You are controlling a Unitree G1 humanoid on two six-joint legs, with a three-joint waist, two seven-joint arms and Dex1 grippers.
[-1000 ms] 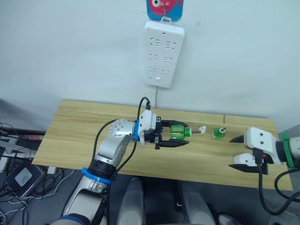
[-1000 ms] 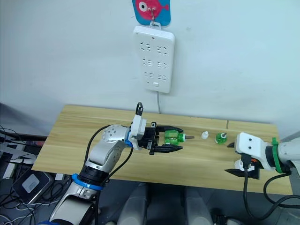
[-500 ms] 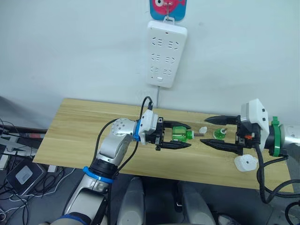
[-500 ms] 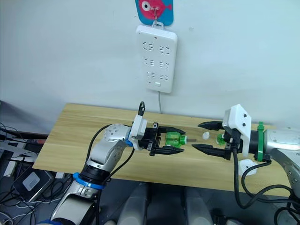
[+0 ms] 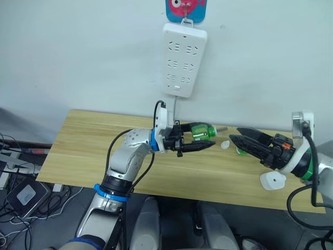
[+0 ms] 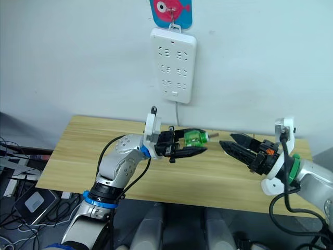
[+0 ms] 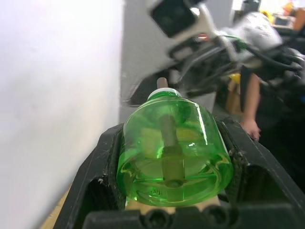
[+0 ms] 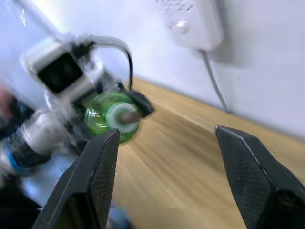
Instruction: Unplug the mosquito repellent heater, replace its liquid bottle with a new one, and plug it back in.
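Head camera, left eye: power strip (image 5: pixel 184 58), long white glossy plastic with three rows of sockets, hangs on the pale wall from a hook under a red-and-blue fish hanger (image 5: pixel 184 9); its white cord drops behind the table (image 5: pixel 83 151), a light wood-grain top. Left gripper (image 5: pixel 200 139) is clenched on a green liquid bottle (image 5: pixel 202 132), translucent, rounded, held above the table with its neck and wick toward the right arm. Right gripper (image 5: pixel 240 137) has its two tapered black fingers spread, tips aimed at the bottle and near it without touching. Small white cap (image 5: pixel 225 145) lies on the table between the two grippers. Mosquito repellent heater (image 5: pixel 272 181), a small rounded white plastic unit, sits unplugged on the table near its front edge, below the right forearm. A second green item lies behind the right fingers, too hidden to name.

Head camera, right eye: same layout; the spread fingers point at the bottle's wick.

Left wrist: bottle base is circular clear green plastic with a thin stem down its centre, and black fingers (image 7: pixel 97 162) press both sides.

Right wrist: two wedge-shaped matte black fingers (image 8: pixel 93 179) stand wide apart, the bottle's white-collared neck showing just beyond the left one's tip.
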